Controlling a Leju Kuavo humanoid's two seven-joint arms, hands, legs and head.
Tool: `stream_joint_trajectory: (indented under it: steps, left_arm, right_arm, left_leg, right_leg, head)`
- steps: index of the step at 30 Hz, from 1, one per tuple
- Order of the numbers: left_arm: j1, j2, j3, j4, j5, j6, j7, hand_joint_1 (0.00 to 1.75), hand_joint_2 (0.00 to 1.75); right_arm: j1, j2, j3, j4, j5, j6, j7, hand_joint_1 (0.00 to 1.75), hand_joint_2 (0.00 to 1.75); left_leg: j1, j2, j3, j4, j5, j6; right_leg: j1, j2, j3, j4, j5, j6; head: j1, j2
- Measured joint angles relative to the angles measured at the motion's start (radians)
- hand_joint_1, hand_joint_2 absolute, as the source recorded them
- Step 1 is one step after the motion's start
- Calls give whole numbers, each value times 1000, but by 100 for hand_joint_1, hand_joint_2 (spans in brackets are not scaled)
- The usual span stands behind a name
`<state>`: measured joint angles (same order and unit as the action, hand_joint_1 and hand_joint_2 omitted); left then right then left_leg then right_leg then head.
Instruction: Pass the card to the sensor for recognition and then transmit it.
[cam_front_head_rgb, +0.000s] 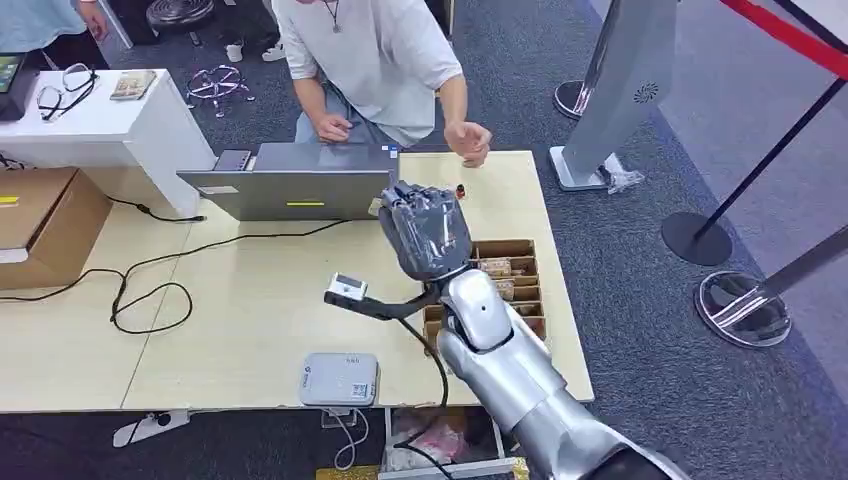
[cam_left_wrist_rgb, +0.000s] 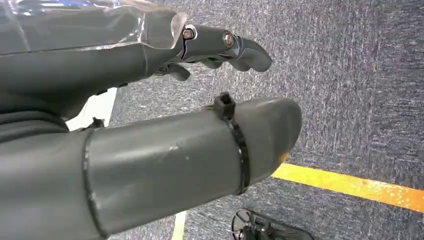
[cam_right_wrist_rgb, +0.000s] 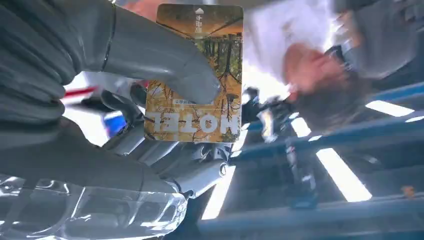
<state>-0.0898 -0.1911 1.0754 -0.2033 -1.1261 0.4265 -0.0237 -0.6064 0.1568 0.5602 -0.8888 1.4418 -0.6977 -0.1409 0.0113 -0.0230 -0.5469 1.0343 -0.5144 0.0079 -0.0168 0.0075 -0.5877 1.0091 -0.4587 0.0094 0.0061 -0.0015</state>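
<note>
My right hand (cam_front_head_rgb: 425, 232) is raised above the light wooden table (cam_front_head_rgb: 250, 320), its back toward me, just in front of the person (cam_front_head_rgb: 370, 60). In the right wrist view the hand (cam_right_wrist_rgb: 100, 100) pinches an orange card (cam_right_wrist_rgb: 195, 80) with a forest picture between the thumb (cam_right_wrist_rgb: 165, 65) and the fingers behind it. The small white camera (cam_front_head_rgb: 347, 288) on a black stalk is mounted on my right wrist. My left hand (cam_left_wrist_rgb: 150, 155) hangs over grey carpet with its fingers apart and nothing in it.
A wooden box (cam_front_head_rgb: 505, 280) of cards lies under my right forearm. A grey laptop (cam_front_head_rgb: 300, 180) stands at the table's far edge, a white reader box (cam_front_head_rgb: 340, 378) at the near edge. The person's hand (cam_front_head_rgb: 468, 140) hovers beyond mine. Black cables (cam_front_head_rgb: 150, 290) trail left.
</note>
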Motion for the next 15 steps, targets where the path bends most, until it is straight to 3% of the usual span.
stream_joint_trajectory:
  steps: [7,10,15]
  left_arm:
    - [-2,-1,0,0,-7,-2,3,0,0]
    - [-2,-1,-11,0,50,-1,12,0,0]
    - [0,-1,-30,0,71,1,12,0,0]
  right_arm:
    - [-38,-5,-94,10,83,0,86,175,175]
    - [-72,-10,-85,49,22,0,135,175,175]
    - [-105,-8,-76,122,34,0,128,175,175]
  left_leg:
    - [0,0,0,0,0,0]
    - [0,0,0,0,0,0]
    - [0,0,-1,0,0,0]
  right_leg:
    - [0,0,0,0,0,0]
    - [0,0,0,0,0,0]
    - [0,0,0,0,0,0]
  head:
    - [0,0]
    - [0,0]
    - [0,0]
